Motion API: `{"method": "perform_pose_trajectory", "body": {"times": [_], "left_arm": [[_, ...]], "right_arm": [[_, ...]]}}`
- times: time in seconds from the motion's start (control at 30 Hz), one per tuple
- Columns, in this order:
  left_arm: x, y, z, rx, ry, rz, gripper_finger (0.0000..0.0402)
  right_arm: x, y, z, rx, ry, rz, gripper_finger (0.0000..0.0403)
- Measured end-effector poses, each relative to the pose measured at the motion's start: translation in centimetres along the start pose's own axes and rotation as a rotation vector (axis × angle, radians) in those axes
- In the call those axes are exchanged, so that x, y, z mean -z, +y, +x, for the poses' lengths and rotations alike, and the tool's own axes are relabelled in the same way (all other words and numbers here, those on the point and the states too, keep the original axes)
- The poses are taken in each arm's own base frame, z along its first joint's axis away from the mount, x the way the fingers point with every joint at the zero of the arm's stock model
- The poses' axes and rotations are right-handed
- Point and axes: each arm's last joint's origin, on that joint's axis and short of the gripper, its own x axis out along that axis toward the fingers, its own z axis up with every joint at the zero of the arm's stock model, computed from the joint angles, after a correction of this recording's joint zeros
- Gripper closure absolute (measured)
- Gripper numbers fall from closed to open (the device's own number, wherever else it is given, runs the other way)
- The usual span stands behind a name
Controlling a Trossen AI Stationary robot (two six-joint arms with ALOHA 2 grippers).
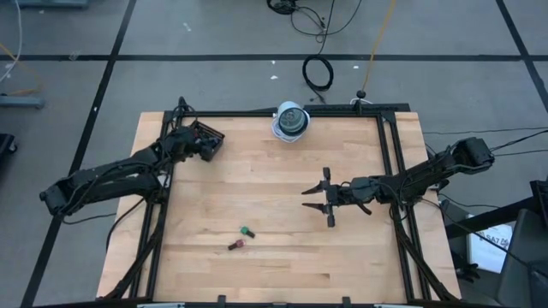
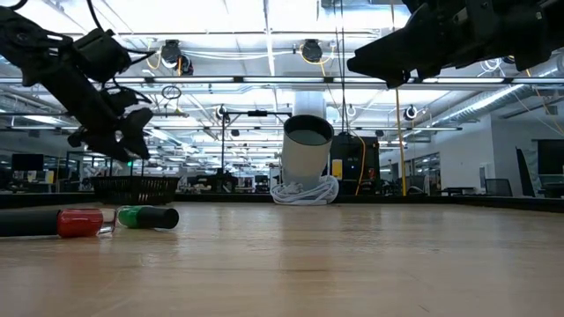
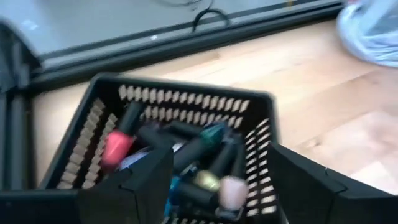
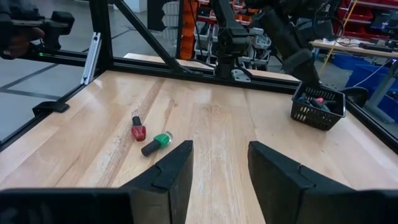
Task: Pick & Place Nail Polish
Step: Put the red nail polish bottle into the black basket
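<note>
While the left gripper (image 1: 208, 147) hangs over the black basket (image 1: 211, 137), fingers spread and empty, two bottles lie loose on the table (image 1: 274, 257)

The left wrist view looks best into the basket: nail polish bottles (image 3: 205, 168) piled inside, pink, teal and yellowish bodies among dark caps. High view places the basket at the table's far left corner, close against the frame. The green bottle (image 1: 247, 232) and red bottle (image 1: 238, 245) lie on their sides near the front edge, just beside each other, bare wood all round. Right gripper (image 1: 328, 198) hovers mid-table, fingers parted, holding nothing; the white cup (image 1: 291, 120) stands at the far edge
</note>
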Motion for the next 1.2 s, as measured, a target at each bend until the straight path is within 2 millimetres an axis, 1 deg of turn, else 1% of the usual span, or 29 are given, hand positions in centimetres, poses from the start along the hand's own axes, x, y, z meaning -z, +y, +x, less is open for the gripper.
{"method": "perform_pose_trajectory", "body": {"times": [0.13,0.23,0.43,0.53,0.77,0.9,1.0,1.1,1.2], "left_arm": [[-0.3,-1.0,-0.2,0.105,-0.038,0.055,0.0156],[-0.2,-2.1,-0.6,0.244,-0.030,0.101,0.0163],[1.1,-4.6,-1.8,0.559,0.066,0.195,0.0169],[1.8,-5.8,-2.6,0.672,0.099,0.249,0.0170],[3.3,-8.4,-5.1,0.916,0.086,0.391,0.0170],[4.5,-9.6,-6.8,1.022,0.085,0.472,0.0170],[5.9,-10.5,-7.8,1.043,0.098,0.521,0.0170],[7.4,-12.0,-8.9,1.047,0.090,0.506,0.0170],[9.3,-13.8,-10.3,1.068,0.137,0.608,0.0170]], "right_arm": [[0.0,0.0,0.0,0.000,0.000,0.000,0.0257],[0.0,0.0,0.0,0.000,0.001,0.000,0.0257],[0.0,0.0,0.0,0.000,0.004,-0.001,0.0257],[0.0,0.0,0.0,0.000,0.002,0.000,0.0257],[0.0,0.0,0.0,0.000,0.000,0.002,0.0257],[0.0,0.0,0.0,-0.001,0.003,0.029,0.0257],[0.1,0.0,0.0,-0.001,0.012,0.026,0.0257],[0.1,0.0,0.0,-0.001,0.009,0.026,0.0257],[0.0,0.0,0.0,0.000,0.002,0.027,0.0257]]}}
